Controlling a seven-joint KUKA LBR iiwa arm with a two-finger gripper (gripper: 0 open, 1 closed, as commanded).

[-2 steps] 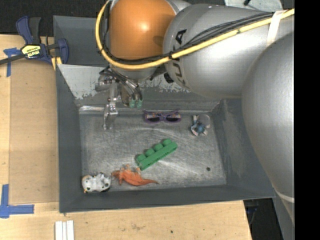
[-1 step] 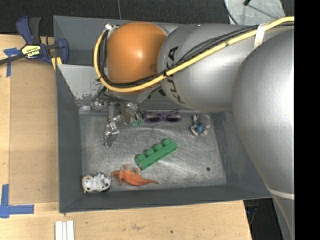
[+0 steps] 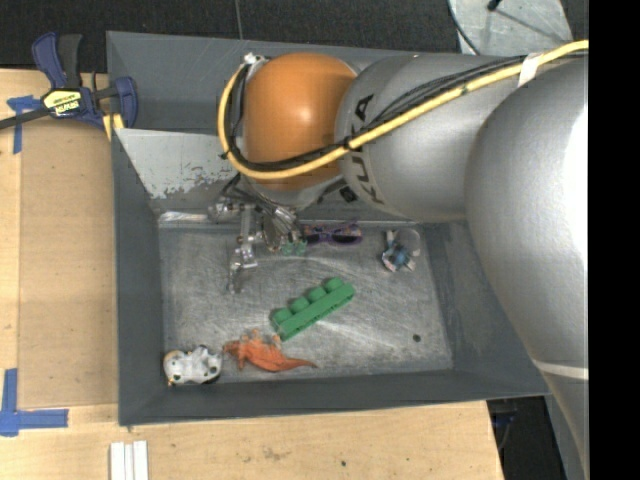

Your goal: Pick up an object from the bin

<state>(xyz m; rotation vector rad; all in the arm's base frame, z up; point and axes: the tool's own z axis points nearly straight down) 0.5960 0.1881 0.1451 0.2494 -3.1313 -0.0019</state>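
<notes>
— Anything hidden or cut off?
— Plenty. Back-right corner of the bin (image 3: 135, 268) covered by the arm (image 3: 450, 138), and much of the right wall with it. Orange cover (image 3: 295, 108) and looped cables (image 3: 300, 173) directly above the gripper (image 3: 242, 263), masking its upper part.
— Apart or together?
— Cannot tell. Just a tangle of bright metal under the cover, low over bare floor in the back-left part, a little off the back wall.
— Clamped on something?
— Cannot tell that either. A small greenish speck just beside the metal, toward the right wall; hard to say whether loose or part of the robot.
— Nearest to it?
— Purple piece (image 3: 335, 234), just beside, along the foot of the back wall, partly tucked under the arm. Thin and looped, perhaps toy glasses; too small to be sure. Next nearest, the brick (image 3: 312, 308).
— Look of the brick?
— Green, long, with a row of round studs on top. Lying slantwise near the middle of the floor, apart from the gripper, on the front-wall side of it.
— And the rest?
— Orange lizard (image 3: 268, 355), just in front of the brick's left end, close to the front wall, tail pointing toward the right wall. White toy (image 3: 192, 366) with dark patches near the front-left corner, just beside the lizard; kind unclear. Small blue figure (image 3: 398, 256) near the back wall, close under the arm's edge; details too small to read.
</notes>
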